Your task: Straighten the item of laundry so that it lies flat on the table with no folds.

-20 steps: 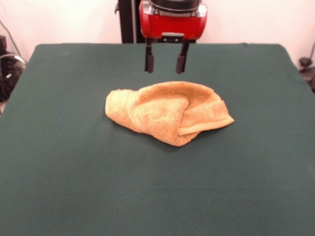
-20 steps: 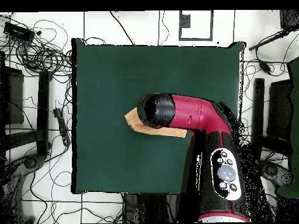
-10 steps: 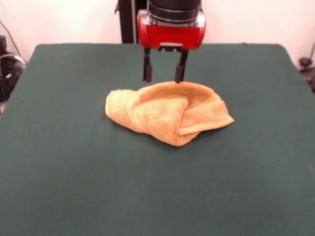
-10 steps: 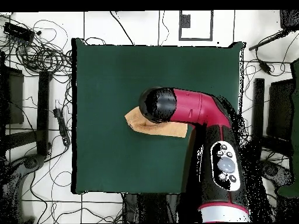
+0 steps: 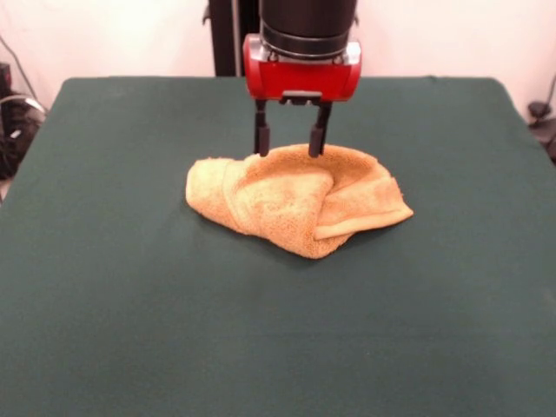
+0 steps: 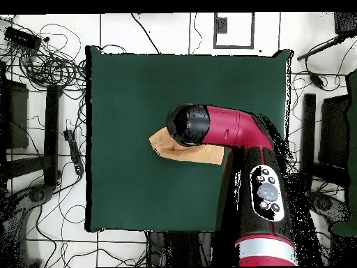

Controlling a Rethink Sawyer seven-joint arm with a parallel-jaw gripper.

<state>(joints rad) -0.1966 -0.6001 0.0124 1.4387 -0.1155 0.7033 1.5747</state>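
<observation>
The towel point(image 5: 295, 198) lies bunched and folded over itself near the middle of the green table point(image 5: 278, 330), and the gripper point(image 5: 290, 146) hangs at its far edge, fingers point(image 5: 260, 139) spread apart, tips well above the cloth, holding nothing.

Even, diffuse lighting; soft faint shadow beneath the towel point(image 5: 295, 200) on the bench point(image 5: 130, 304); no glare; front view slightly soft.
</observation>
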